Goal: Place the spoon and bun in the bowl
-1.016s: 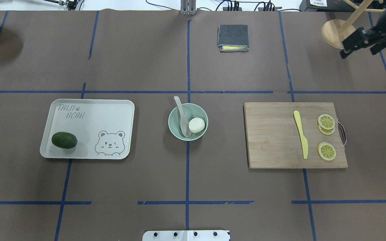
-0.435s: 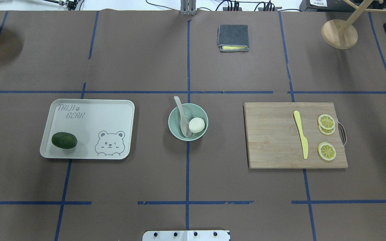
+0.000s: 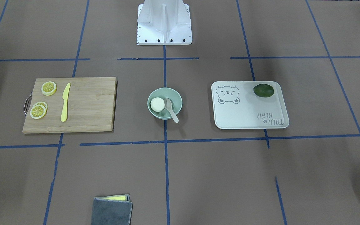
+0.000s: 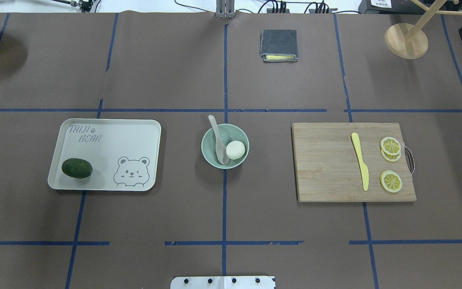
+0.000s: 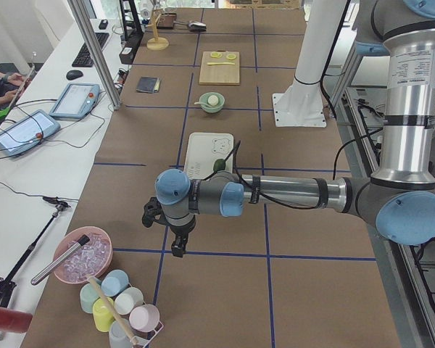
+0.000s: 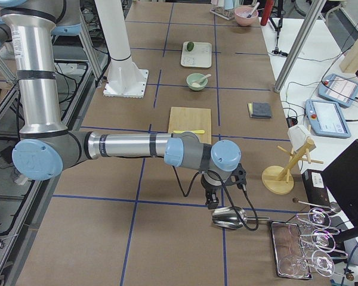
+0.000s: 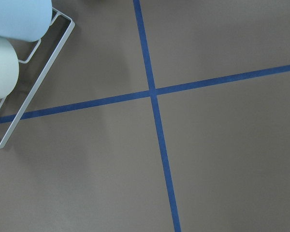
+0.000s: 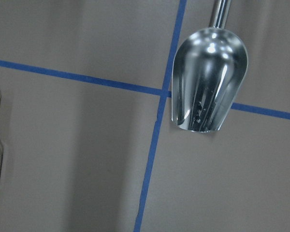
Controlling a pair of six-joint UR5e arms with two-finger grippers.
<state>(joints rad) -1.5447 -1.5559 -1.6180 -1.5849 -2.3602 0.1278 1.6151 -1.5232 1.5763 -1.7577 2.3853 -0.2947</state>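
A brown paper-covered surface (image 4: 175,208) marked with blue tape lines, seen from above. At its middle sits a pale mint-green bowl (image 4: 237,132). Inside it lies a small round white bun (image 4: 235,150), on the robot's right side of the bowl. Just beside the bun rests the scoop of a pale whitish spoon (image 4: 218,140), whose handle leans out over the rim on the side away from the robot. To the robot's left of the bowl is a pale tray (image 4: 106,152) printed with a bear face, carrying a dark green oval fruit (image 4: 77,168) in its near corner. To the robot's right is a wooden cutting board (image 4: 323,168) with a yellow plastic knife (image 4: 360,160) and lemon slices (image 4: 390,181) on it. Both arms are well away from the bowl, at opposite ends of the surface. The left pincer (image 5: 177,245) hangs near a pink bowl (image 5: 83,255) and a rack of cups. The right pincer (image 6: 213,201) hangs above a shiny metal scoop (image 8: 209,82). Each pincer shows only in a side view, so I cannot tell how far apart its fingers stand, but it has hold of nothing.
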